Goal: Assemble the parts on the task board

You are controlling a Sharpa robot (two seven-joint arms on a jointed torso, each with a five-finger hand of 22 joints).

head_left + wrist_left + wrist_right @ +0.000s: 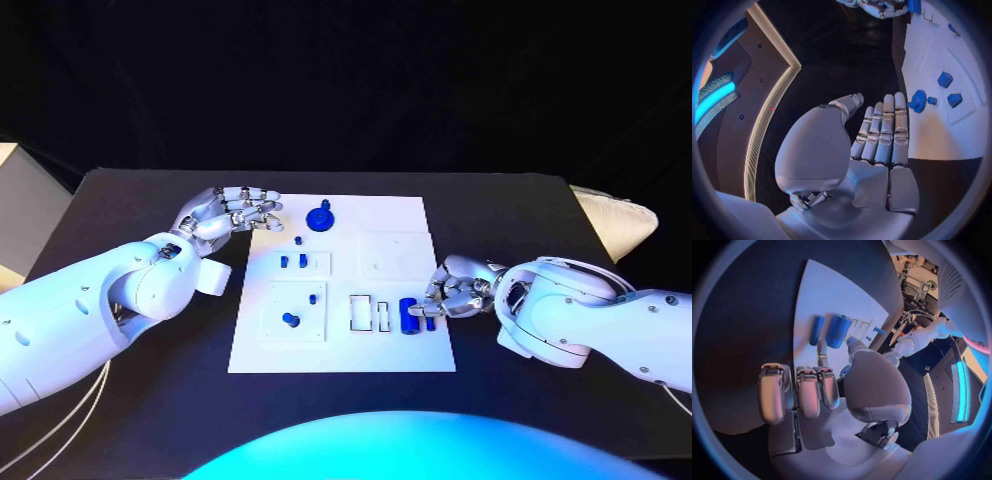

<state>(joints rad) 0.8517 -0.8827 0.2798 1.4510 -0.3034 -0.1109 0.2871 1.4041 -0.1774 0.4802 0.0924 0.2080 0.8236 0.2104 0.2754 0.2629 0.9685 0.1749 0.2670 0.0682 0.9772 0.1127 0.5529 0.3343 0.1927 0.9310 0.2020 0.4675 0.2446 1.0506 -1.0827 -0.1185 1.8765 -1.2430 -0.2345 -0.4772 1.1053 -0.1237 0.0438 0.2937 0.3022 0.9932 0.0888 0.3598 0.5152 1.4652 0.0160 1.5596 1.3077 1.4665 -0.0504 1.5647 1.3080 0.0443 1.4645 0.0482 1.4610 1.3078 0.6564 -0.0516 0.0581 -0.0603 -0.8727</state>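
The white task board [346,345] lies in the middle of the black table. A blue gear [320,218] sits near its far edge, with small blue parts [294,261] in a recess in front of it. My left hand [238,212] hovers at the board's far left corner, fingers straight and holding nothing; the left wrist view shows that hand [879,135] beside the gear [918,101]. Two blue cylinders [418,317] lie near the board's right edge. My right hand [454,290] is against them. In the right wrist view its thumb and one finger flank the larger cylinder [837,330]; a grip cannot be told.
A blue part [291,320] lies in the near left recess, with a small one [312,298] behind it. White slots [368,313] stand left of the cylinders. Bare black table [144,400] surrounds the board. A pale object [617,222] sits past the table's right edge.
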